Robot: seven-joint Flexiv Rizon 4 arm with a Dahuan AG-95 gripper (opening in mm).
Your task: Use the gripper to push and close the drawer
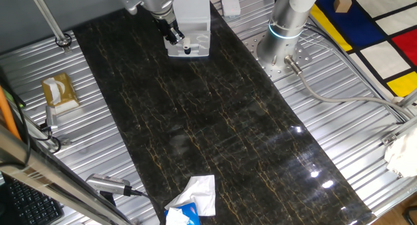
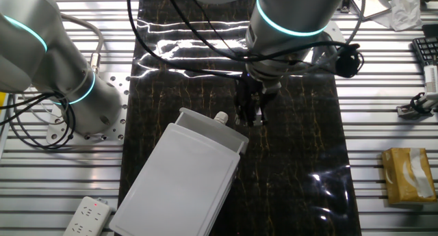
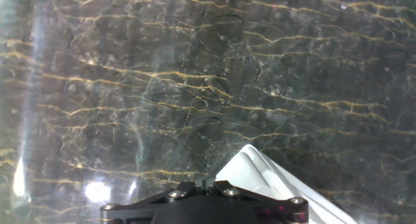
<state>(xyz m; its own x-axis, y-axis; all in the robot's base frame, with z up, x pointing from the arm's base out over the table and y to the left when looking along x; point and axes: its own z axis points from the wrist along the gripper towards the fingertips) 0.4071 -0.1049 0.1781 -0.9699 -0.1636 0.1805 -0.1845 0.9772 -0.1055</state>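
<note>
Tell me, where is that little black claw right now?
In the other fixed view, the gripper hangs over the dark mat, just right of the drawer's knob.

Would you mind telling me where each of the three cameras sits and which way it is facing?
One fixed view: high above the mat's near end, looking along it to the drawer at the far end; the gripper beside its front.
The other fixed view: high behind the drawer, looking down; the gripper beside the knob.
Hand view: on the hand, facing down at the mat; only the gripper's base and a corner of the drawer show.
Shared: both fixed views show drawer, gripper and tissue box.
</note>
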